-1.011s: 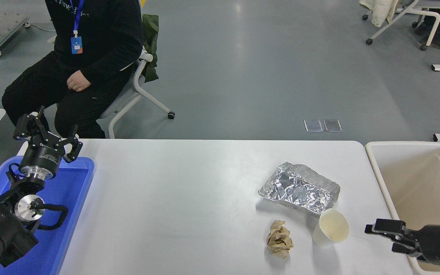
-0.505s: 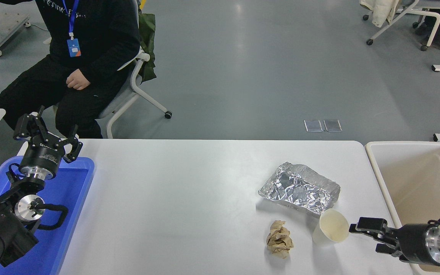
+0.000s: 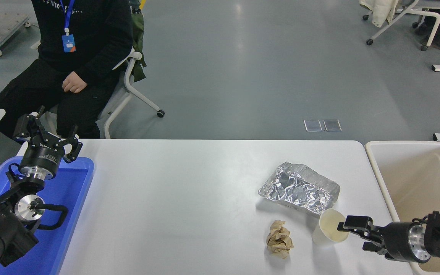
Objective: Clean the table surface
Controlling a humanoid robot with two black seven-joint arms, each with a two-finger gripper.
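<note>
The white table surface carries a crumpled foil tray, a cream paper cup standing upright, and a crumpled brown paper ball. My right gripper comes in from the lower right with its fingers open, its upper fingertip at the cup's right rim. My left gripper is parked open above the blue tray at the far left.
A blue plastic tray lies at the table's left end under my left arm. A beige tub stands off the right end. A person in black sits on a chair beyond the far left corner.
My right gripper has moved left from beside the tub up to the cup's rim. The seated person has rolled a little to the left. My left arm has not moved.
</note>
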